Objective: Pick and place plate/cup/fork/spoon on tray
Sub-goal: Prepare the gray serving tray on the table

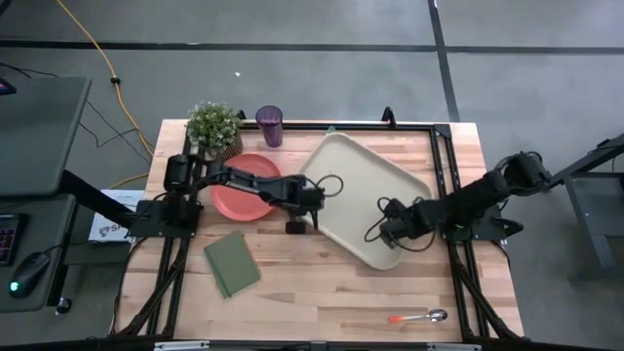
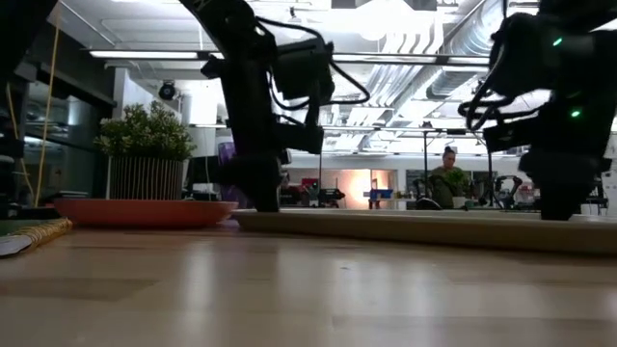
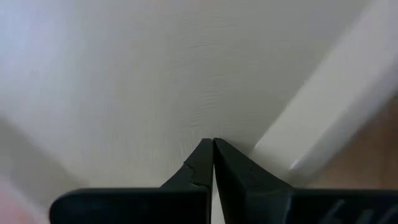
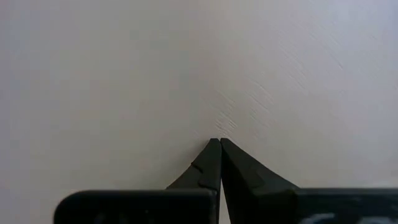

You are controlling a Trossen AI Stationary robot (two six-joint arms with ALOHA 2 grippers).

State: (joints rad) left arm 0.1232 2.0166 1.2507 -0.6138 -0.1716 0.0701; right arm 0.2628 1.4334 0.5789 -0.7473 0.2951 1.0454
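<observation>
Both grippers are pressing their closed, empty fingertips down toward the tray (image 1: pixel 366 185). Left gripper (image 1: pixel 310 207) is sitting at the tray's edge nearest the plate, with its fingers (image 3: pixel 213 163) pinched together and holding nothing, the pale tray surface filling the wrist view just ahead of the tips. Right gripper (image 1: pixel 387 234) is resting over the opposite side of the tray, jaws likewise shut on nothing, cream plastic right under its fingertips (image 4: pixel 217 163).

Working outward from the left gripper, the plate (image 1: pixel 244 187) is lying just beside it on the bare table, touching or nearly touching the tray rim; which, I cannot tell. Beyond the plate, the cup (image 1: pixel 270 126) is standing upright near a potted plant (image 1: pixel 214 127), well apart from the tray. A green pad (image 1: pixel 232 263) is lying on the wood on the near side of the left gripper. Far from the right gripper, the spoon (image 1: pixel 419 317) is lying near the table's front edge. No fork is showing anywhere.

Judging by this, nothing is yet loaded: plate, cup and spoon are all waiting off the tray.
</observation>
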